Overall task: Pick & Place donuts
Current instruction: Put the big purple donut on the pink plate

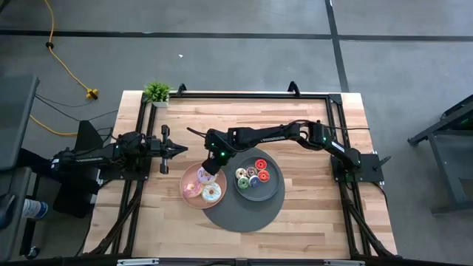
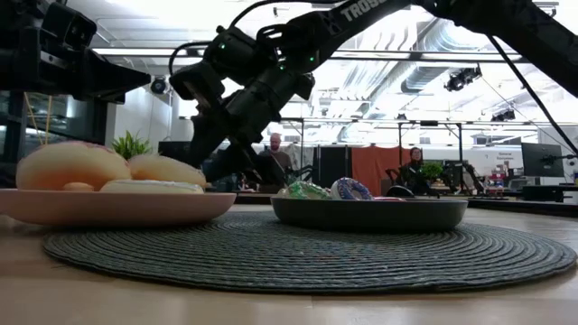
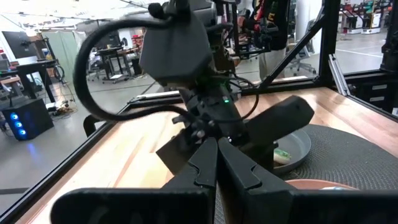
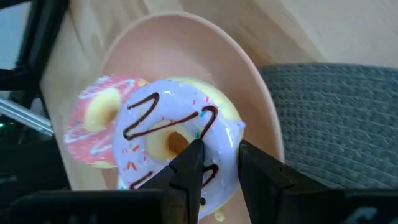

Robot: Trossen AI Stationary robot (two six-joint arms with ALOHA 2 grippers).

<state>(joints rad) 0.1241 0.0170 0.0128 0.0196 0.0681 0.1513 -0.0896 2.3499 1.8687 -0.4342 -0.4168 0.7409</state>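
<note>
white-iced donut (image 4: 180, 134) — brown zigzag, sprinkles | pink-iced donut (image 4: 99, 124) — white drizzle | pink plate (image 4: 249, 93)

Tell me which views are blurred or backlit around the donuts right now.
Low view: bright ceiling lights behind leave the right end effector a silhouette. Right wrist view: white-iced donut is sharp, pink-iced donut slightly soft. Left wrist view: its own fingers are dark but sharp. High view: evenly lit.

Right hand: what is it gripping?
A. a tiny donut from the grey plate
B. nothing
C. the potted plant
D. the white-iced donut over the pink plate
D: in the right wrist view the right hand pinches the white-iced donut over the pink plate.
</note>
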